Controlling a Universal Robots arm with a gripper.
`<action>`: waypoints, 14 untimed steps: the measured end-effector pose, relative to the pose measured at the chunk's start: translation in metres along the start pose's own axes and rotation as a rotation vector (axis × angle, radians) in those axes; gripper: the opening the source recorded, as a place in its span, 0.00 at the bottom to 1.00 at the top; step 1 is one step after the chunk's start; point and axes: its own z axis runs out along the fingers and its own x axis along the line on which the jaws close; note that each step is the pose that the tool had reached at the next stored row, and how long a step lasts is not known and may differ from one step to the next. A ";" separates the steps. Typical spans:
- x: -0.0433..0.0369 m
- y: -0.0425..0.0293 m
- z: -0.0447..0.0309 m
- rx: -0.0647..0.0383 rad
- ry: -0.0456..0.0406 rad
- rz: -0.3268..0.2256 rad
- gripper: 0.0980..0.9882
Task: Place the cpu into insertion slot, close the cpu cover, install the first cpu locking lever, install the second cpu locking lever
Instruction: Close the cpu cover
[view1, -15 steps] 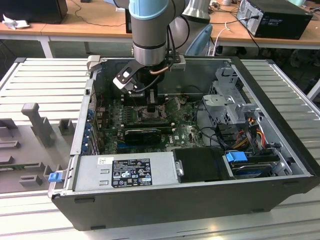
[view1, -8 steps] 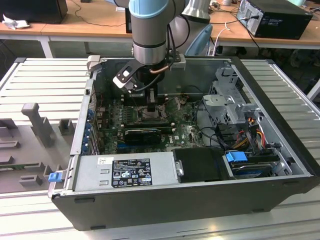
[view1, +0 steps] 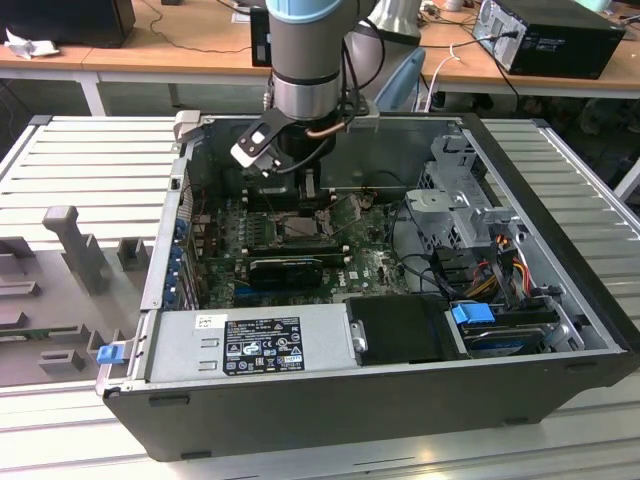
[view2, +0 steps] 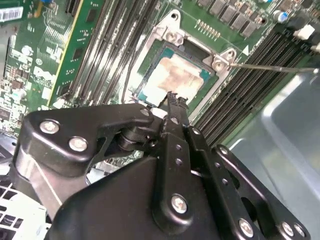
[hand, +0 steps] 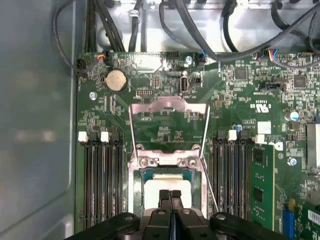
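Open computer case (view1: 330, 400) | jaws clenched | cpu (view2: 175, 77) in insertion slot (view2: 150, 47), at their tips

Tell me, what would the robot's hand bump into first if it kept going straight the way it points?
Most likely the cpu. In both wrist views the hand points straight at that pale square chip. How much gap is left between them is hard to judge.

Ext. view high over PC case (view1: 330, 400); both wrist views close on insertion slot (hand: 145, 174).
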 end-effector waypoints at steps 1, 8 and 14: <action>0.0000 0.0025 0.0002 0.003 0.0051 0.000 0.01; 0.0009 0.0034 -0.0132 0.004 0.0041 0.000 0.01; 0.0023 0.0047 -0.0372 0.004 0.0041 0.000 0.01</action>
